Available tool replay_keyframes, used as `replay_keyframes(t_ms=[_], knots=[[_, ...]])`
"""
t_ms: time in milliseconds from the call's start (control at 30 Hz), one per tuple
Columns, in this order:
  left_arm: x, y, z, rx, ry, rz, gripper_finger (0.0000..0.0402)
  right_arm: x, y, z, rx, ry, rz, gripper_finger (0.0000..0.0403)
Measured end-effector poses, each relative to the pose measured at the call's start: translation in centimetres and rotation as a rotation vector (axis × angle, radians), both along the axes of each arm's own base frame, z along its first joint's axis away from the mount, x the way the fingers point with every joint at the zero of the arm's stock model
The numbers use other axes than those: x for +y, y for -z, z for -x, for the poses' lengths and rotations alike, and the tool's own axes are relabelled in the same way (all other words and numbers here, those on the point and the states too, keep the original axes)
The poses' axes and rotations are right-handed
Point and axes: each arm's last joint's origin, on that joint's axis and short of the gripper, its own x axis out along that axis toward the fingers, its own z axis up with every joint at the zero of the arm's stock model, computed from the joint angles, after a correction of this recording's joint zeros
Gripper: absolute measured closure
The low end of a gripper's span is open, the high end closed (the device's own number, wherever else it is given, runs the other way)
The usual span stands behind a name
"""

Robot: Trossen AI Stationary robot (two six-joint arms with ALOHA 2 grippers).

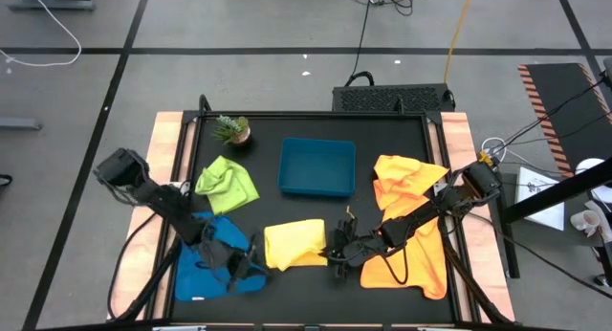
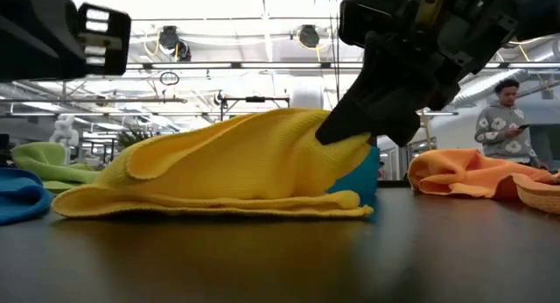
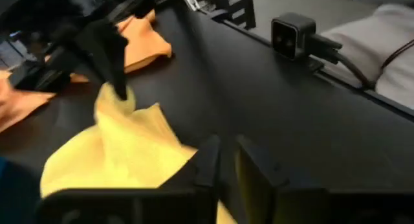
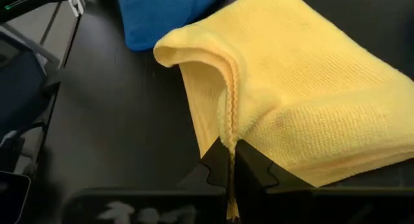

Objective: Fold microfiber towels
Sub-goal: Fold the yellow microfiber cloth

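while the yellow towel [image 1: 295, 244] is lying near the front edge of the table [image 1: 316, 211], between the blue towel [image 1: 218, 264] and the orange towel [image 1: 406, 259], it is sitting partly doubled over, with one edge bunched and lifted. the right gripper [image 4: 230, 164] is pinching that raised edge, its two fingers pressed together on a thin pleat of the yellow cloth, as the right wrist view is showing plainly. the left gripper [image 3: 224, 160] is hovering just beside the opposite side of the same towel, over the edge of the blue one; its fingers are standing a little apart with nothing between them.

judging from this, the fold of the yellow towel is the step in hand, and it is only partway done: the cloth is rumpled rather than lying in a flat, squared half. the next move is probably calling for the right gripper to carry its pinched edge across and lay it down on the far edge, keeping the cloth from dragging or bunching, while the left gripper is either pinning the near side or keeping clear.

farther off, the lime green towel [image 1: 227, 184] is lying crumpled near the small potted plant [image 1: 232, 130], the teal tray [image 1: 317, 167] is sitting in the middle of the table, and the far end of the orange towel [image 1: 404, 178] is resting beside it.
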Motion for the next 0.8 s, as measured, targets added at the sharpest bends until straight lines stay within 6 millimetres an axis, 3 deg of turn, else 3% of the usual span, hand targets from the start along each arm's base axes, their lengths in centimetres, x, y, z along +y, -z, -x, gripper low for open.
replay_keyframes(t_ms=[167,300,500,633,800], knots=[[-1.6,0.5,-2.4,0.05,-0.223,-0.069,0.0276,0.0,0.0,0.0,0.001,0.003,-0.003,0.0403],[-2.5,1.1,-3.4,0.119,-0.245,-0.139,0.0218,0.0,0.0,0.0,0.002,0.009,-0.011,0.0403],[-3.8,0.5,-3.8,0.161,-0.253,-0.158,0.0151,0.0,0.0,0.0,0.002,0.009,-0.01,0.0403],[-4.1,0.5,-3.1,0.174,-0.337,-0.211,0.0134,0.0,0.0,0.0,0.004,0.009,-0.01,0.0403],[-4.2,1.0,-2.2,0.222,-0.371,-0.232,0.015,0.0,0.0,0.0,0.004,0.009,-0.01,0.0403]])
